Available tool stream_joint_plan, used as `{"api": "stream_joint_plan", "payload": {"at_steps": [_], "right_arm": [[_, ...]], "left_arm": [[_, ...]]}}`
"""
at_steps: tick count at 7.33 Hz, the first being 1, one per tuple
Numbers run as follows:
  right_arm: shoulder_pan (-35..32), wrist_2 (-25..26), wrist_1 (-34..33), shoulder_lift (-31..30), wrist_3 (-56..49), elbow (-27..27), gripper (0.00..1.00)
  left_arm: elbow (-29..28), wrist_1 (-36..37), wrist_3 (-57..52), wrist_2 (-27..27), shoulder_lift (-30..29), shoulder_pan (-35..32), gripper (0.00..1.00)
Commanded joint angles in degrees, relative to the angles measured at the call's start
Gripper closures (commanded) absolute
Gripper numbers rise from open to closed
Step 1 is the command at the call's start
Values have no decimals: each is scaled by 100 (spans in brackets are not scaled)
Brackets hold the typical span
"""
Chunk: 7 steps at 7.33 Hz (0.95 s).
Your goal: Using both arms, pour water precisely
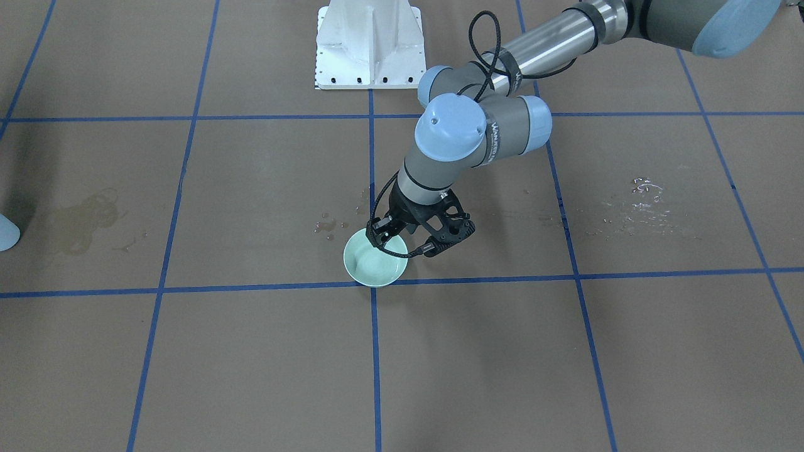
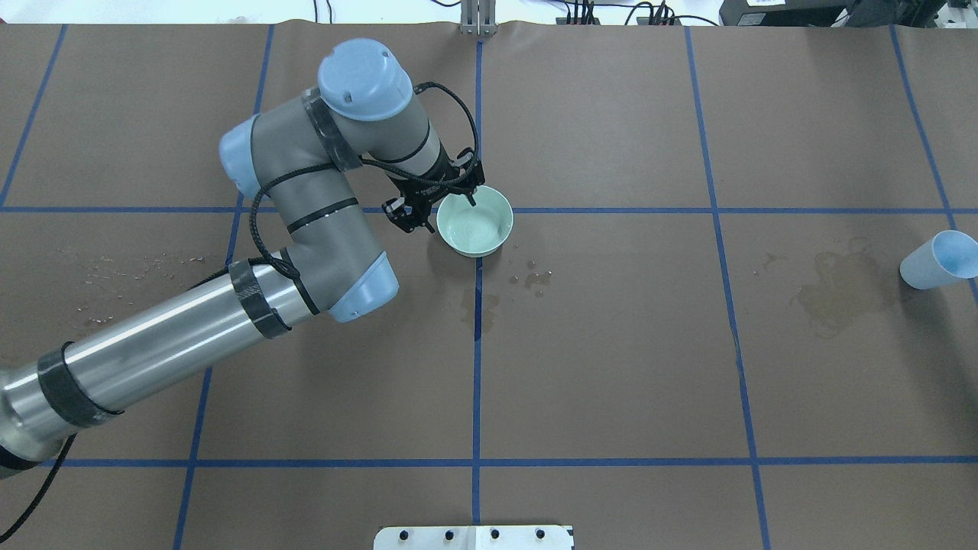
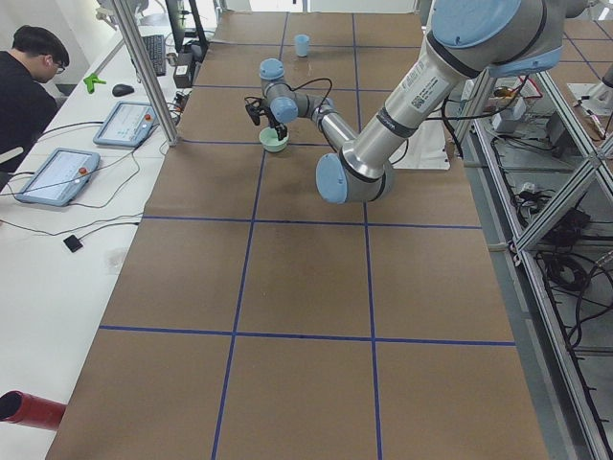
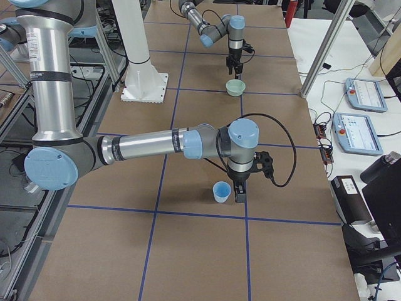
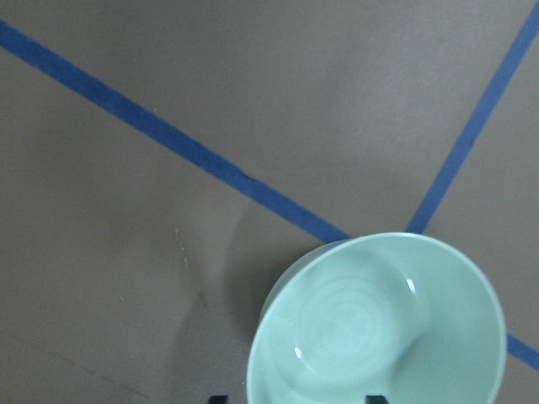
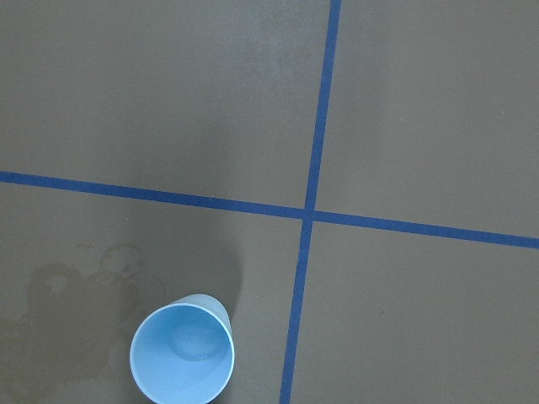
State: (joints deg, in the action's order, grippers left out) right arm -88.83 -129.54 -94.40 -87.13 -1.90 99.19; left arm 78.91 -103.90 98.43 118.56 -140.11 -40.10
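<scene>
As the pouring itself has not begun and the step in hand looks to be letting go of the bowl and backing away, items are listed by size. Bench [image 2: 611,367]: brown sheet with blue tape grid, dark stain at right of the overhead view, droplets at left and centre. Left arm [image 2: 306,221]: enters from lower left of the overhead view, wrist bent down over the bowl. Right arm [image 4: 144,147]: stretched across mid-frame of the exterior right view, wrist pointing down. Left tool [image 2: 439,212]: jaws wide, straddling the bowl's wall, one finger inside, one outside, no longer pinching. Right tool [image 4: 239,191]: just beside the cup; wide open. Bowl [image 2: 477,225]: pale green, upright, on a tape crossing at upper centre. Cup [image 6: 182,349]: light blue, upright, lower left of the right wrist view, next to the stain. Water [image 5: 345,324]: apparently in the bowl, a faint glossy shimmer; the cup's contents cannot be told. Handling note: seat the inner finger low on the wall before closing; a rim pinch on glazed ware probably lets the bowl swing, so lift slowly and level.
</scene>
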Motion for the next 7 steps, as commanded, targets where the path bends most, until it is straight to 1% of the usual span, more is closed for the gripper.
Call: {"api": "stream_joint_plan", "payload": {"at_steps": [1,2,3,4,5,6,7], "right_arm": [[6,420,-95,188,84,300,1],[15,194,-52,-13,84,398,1],[84,288,227,-458,232,686,1],[468,845,1717,-1124,1739,959,1],[1290,1373,3733,-2210,3433,1048,1],[1785,1892,4702,-2786,4173,1067,0],[2042,1940,4764,-2844,4580,1102,0]], "left_arm": [[992,1132,-130,10,1,-349,0],[1082,1135,-131,1,1,-419,0],[1100,1135,-131,-17,1,-437,0],[1127,1144,-131,-17,1,-455,0],[1179,1144,-122,-25,36,-455,0],[1249,1144,-104,-34,141,-455,0],[1259,1144,-87,-34,168,-455,0]]}}
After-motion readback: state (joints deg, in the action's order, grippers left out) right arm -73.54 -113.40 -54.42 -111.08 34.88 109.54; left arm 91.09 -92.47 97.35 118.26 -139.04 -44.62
